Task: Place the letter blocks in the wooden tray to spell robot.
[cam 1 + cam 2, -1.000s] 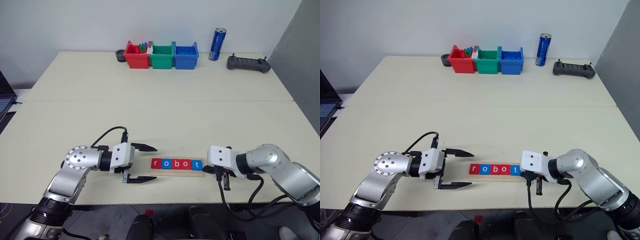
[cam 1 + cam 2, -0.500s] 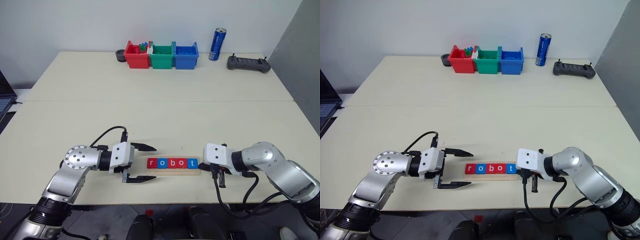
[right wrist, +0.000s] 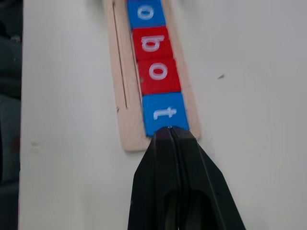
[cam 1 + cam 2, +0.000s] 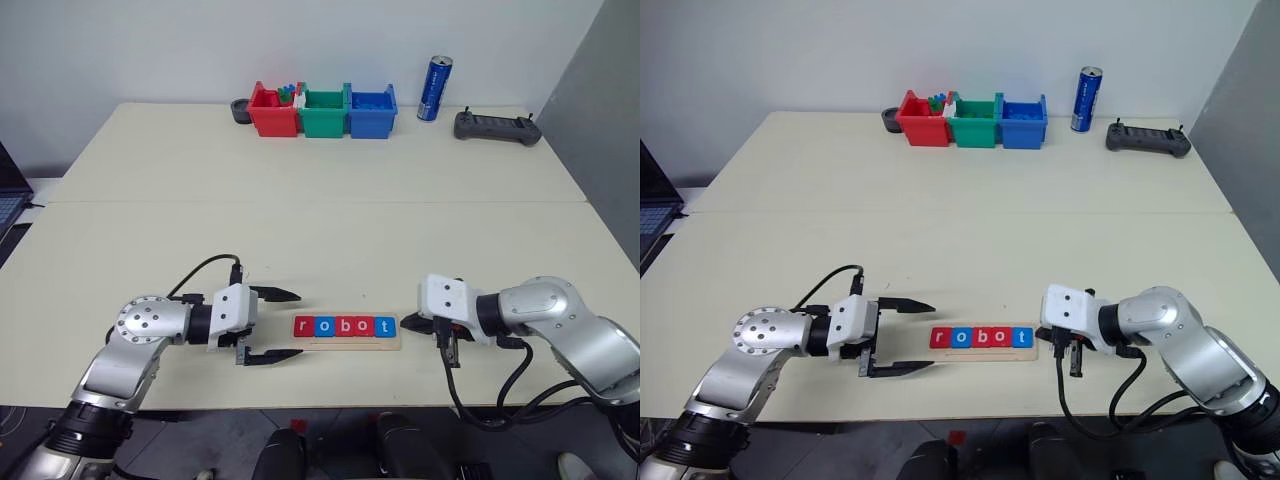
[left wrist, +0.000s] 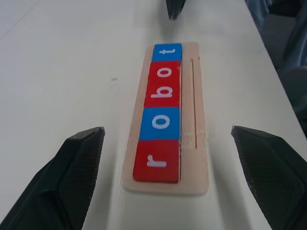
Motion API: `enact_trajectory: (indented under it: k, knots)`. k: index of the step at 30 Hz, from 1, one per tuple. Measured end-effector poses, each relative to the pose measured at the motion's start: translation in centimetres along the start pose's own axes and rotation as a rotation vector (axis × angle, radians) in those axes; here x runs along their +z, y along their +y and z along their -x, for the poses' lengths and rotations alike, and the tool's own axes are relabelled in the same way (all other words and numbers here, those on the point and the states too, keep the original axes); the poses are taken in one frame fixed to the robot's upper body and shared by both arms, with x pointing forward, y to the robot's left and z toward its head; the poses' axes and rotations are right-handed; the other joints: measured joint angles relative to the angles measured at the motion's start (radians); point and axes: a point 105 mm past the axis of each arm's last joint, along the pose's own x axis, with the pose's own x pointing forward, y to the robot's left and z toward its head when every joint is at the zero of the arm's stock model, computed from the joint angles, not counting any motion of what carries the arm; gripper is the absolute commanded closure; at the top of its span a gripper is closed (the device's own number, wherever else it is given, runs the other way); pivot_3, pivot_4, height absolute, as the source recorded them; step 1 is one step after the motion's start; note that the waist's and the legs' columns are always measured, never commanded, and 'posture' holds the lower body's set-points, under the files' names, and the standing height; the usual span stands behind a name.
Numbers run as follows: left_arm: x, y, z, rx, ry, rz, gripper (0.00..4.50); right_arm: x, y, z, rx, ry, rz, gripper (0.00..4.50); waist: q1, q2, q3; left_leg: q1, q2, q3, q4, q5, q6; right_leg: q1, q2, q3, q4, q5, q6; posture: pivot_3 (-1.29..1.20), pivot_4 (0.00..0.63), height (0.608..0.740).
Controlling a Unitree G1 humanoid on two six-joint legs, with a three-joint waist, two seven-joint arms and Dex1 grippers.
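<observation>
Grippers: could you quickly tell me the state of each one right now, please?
Left gripper: open, empty, beside the r end of the tray.
Right gripper: closed, holding nothing, tips by the t block.

— What's sitting on the table [image 4: 330,230] right now?
— The wooden tray [image 4: 347,343] is lying at six o'clock; red bin [image 4: 272,112], green bin [image 4: 325,113] and blue bin [image 4: 371,113] are lining up at twelve, with a can [image 4: 435,88] and controller [image 4: 496,127] sitting toward one.

Five letter blocks [image 4: 346,326], red-blue-red-red-blue, spelling "robot", flat in a row on the wooden tray [image 4: 350,343].
</observation>
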Motion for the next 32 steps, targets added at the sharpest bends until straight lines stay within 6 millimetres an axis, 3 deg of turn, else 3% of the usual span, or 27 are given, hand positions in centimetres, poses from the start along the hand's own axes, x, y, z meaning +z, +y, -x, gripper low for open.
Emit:
enact_trajectory:
  k: [4,13,32]
  knots:
    - [0.5,0.3,0.5,0.053,0.014,-0.001,0.00,-0.1,0.9,0.6,0.025,-0.062,-0.057,3.28,0.001,0.000,0.000,0.000,0.000,0.000,0.000,0.000,0.000,0.000,0.000,0.000,0.000,0.000,0.000,0.00,0.150,0.740]
    - [1.2,0.0,1.1,0.082,0.039,0.003,0.00,1.6,1.2,2.0,0.096,-0.179,-0.059,0.02,0.000,0.000,0.000,0.001,0.000,0.000,0.000,0.000,0.000,0.000,0.000,0.000,0.000,0.000,0.000,0.00,0.150,0.740]
    - [2.4,0.6,1.1,0.095,0.001,0.014,0.00,0.6,-0.5,2.9,0.061,-0.183,0.028,0.02,0.002,0.000,0.000,0.001,0.000,0.001,0.000,0.000,0.000,0.000,0.000,0.000,0.000,0.000,0.000,0.00,0.150,0.740]
